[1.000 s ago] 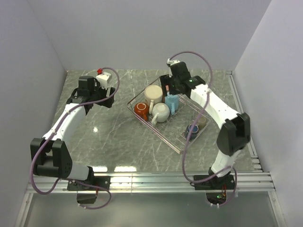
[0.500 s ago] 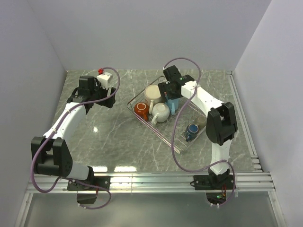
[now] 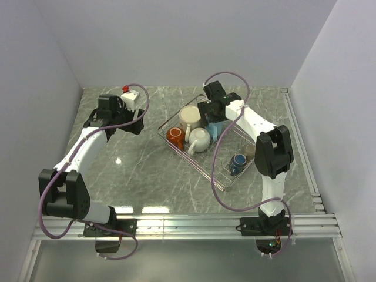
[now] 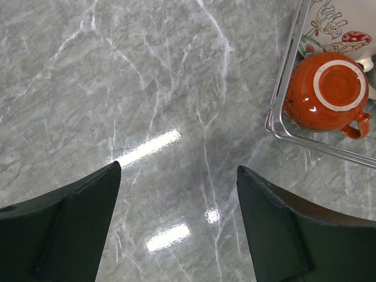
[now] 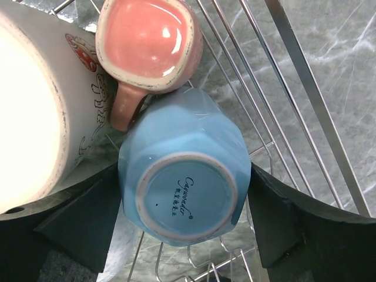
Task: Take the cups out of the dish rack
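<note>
place: lab test cell | evidence: bare white walls (image 3: 176, 41), marble tabletop (image 3: 147, 170)

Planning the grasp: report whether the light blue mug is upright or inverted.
Inverted: the light blue mug shows its stamped base ring to the right wrist camera.

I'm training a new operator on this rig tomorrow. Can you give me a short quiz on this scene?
1. True or false: the left gripper holds the orange-red mug.
2. Which mug sits between the fingers of the right gripper? A white mug, B light blue mug, C dark blue mug.
3. Fill in: the light blue mug stands ___ in the dish rack.
Key: 1 false, it is open over bare table. 2 B. 3 upside down.
</note>
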Robot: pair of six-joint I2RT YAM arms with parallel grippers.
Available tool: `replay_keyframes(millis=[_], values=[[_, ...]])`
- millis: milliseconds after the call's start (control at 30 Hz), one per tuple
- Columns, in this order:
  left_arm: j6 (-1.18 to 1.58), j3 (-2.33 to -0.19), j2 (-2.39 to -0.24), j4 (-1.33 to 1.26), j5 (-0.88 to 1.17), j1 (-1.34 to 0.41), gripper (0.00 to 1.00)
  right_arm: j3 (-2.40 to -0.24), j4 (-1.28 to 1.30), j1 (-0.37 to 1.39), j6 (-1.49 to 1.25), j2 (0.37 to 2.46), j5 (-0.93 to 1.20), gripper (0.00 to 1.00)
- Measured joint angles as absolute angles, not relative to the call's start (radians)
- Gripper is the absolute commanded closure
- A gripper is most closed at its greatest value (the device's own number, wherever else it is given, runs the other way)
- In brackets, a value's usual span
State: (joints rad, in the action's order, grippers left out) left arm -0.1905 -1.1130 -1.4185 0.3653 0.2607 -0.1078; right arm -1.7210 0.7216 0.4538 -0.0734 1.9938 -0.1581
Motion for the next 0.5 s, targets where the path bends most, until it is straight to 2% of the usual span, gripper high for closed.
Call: replay_keyframes(millis=[67, 300, 500], values=[[-0.191, -1.113, -1.419, 0.366, 0.266, -0.108, 0.15, -1.718, 0.719, 0.453, -0.067, 1.989, -0.154, 1.00], [-0.194, -1.119, -1.419, 0.380, 0.269, -0.108, 0.16, -1.674, 0.707, 0.453, -0.061, 1.938, -0.152, 1.00], [-0.197, -1.134, -1.419, 0.386, 0.269, -0.108, 0.16, -1.589, 0.639, 0.453, -0.062, 1.796, -0.174, 1.00]])
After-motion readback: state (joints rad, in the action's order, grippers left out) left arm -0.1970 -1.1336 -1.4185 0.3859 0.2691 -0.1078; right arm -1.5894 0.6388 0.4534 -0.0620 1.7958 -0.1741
